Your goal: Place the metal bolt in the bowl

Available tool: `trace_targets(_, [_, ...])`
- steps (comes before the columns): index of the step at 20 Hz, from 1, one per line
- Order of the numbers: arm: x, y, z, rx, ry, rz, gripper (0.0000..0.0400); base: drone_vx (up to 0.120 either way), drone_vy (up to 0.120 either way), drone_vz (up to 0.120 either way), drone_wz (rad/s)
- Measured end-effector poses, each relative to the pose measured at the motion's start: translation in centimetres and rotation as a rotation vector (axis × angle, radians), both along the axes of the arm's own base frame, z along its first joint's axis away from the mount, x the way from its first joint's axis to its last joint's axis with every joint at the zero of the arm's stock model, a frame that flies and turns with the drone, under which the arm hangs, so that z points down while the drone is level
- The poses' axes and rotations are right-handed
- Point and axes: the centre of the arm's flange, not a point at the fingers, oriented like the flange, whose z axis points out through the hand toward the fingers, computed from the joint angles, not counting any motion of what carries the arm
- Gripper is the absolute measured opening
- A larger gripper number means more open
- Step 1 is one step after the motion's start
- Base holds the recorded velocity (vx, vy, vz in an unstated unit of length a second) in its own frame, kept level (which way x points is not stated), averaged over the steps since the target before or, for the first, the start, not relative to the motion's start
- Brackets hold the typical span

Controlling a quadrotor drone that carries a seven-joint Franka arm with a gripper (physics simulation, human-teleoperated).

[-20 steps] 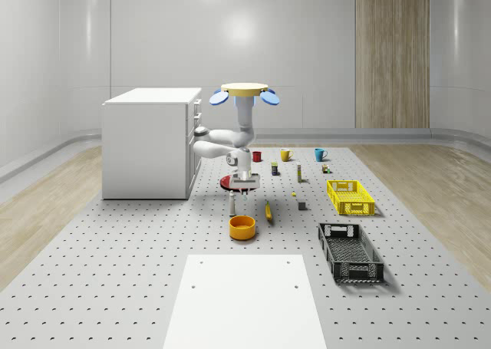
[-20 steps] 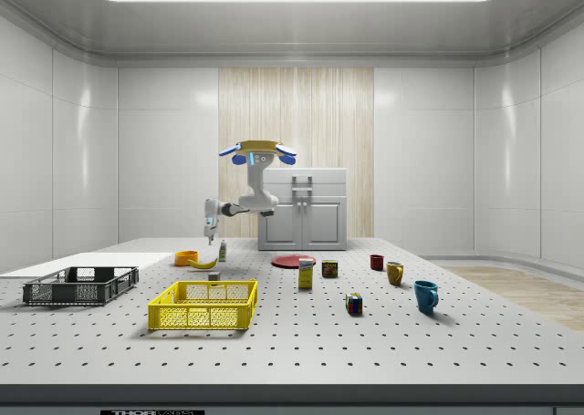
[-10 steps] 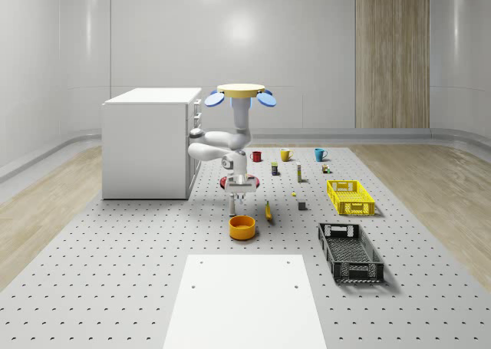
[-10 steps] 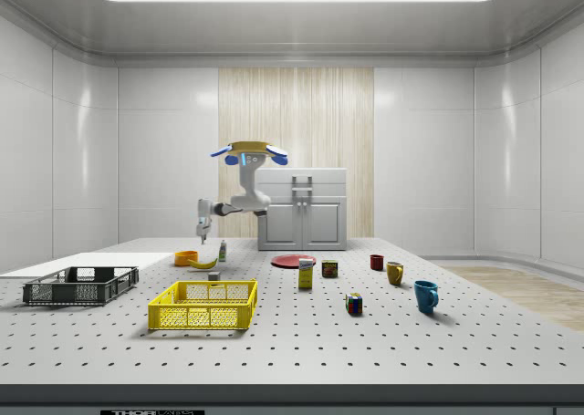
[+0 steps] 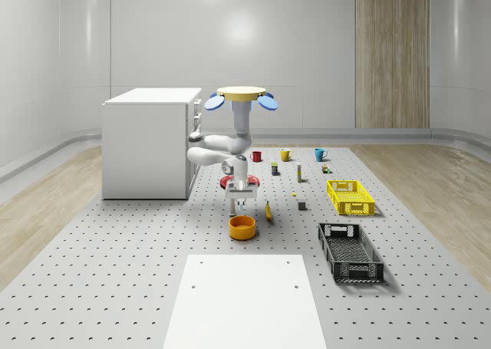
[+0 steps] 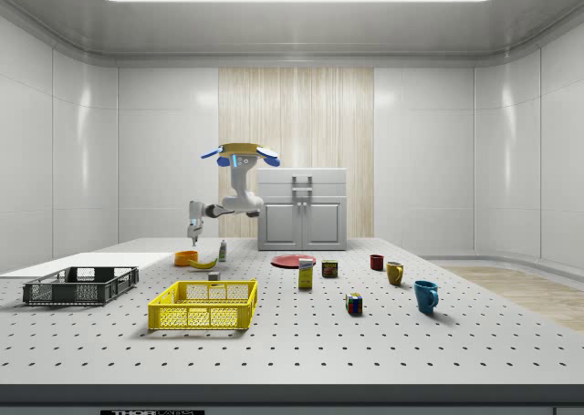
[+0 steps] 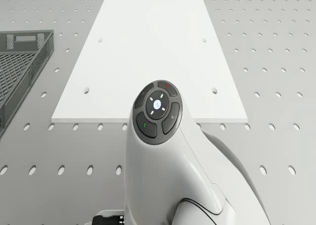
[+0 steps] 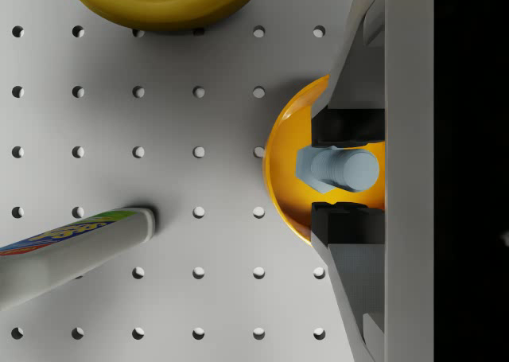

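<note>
The grey metal bolt (image 8: 338, 169) sits head-on between the two black pads (image 8: 346, 223) of my gripper (image 8: 347, 171), which is shut on it. Right beneath it lies the orange bowl (image 8: 285, 167). In the whole-scene view the gripper (image 5: 239, 205) hangs just above the far rim of the bowl (image 5: 242, 227). The drone (image 5: 240, 95) hovers high over the table between the cabinet and the bowl, its arm bent down. From the side, the gripper (image 6: 192, 235) hangs over the bowl (image 6: 186, 257).
A banana (image 5: 268, 210) and an upright white bottle (image 6: 222, 250) stand close to the bowl. A black basket (image 5: 350, 251), a yellow basket (image 5: 350, 196), a white cabinet (image 5: 149, 142), a red plate (image 6: 293, 261) and several cups are around. A white sheet (image 7: 148, 52) lies in front.
The drone and arm have shifted toward the whole-scene view's front, the side view's left. The gripper with the bolt has gone from beside the bottle to over the bowl.
</note>
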Motion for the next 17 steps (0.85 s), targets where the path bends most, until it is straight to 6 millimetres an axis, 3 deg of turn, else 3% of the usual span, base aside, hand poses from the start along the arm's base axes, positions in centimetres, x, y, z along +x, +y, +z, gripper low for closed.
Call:
trace_targets(7, [0.00,0.00,0.00,0.000,0.000,0.000,0.0100,0.103,0.000,-0.097,0.000])
trace_targets(9, [0.00,0.00,0.00,0.000,0.000,0.000,0.0218,0.000,0.000,0.000,0.000])
trace_targets(11, [0.00,0.00,0.00,0.000,0.000,0.000,0.0289,0.000,0.000,0.000,0.000])
trace_targets(14, [0.00,0.00,0.00,0.000,0.000,0.000,0.0348,0.000,0.000,0.000,0.000])
trace_targets(17, [0.00,0.00,0.00,0.000,0.000,0.000,0.0375,0.000,0.000,0.000,0.000])
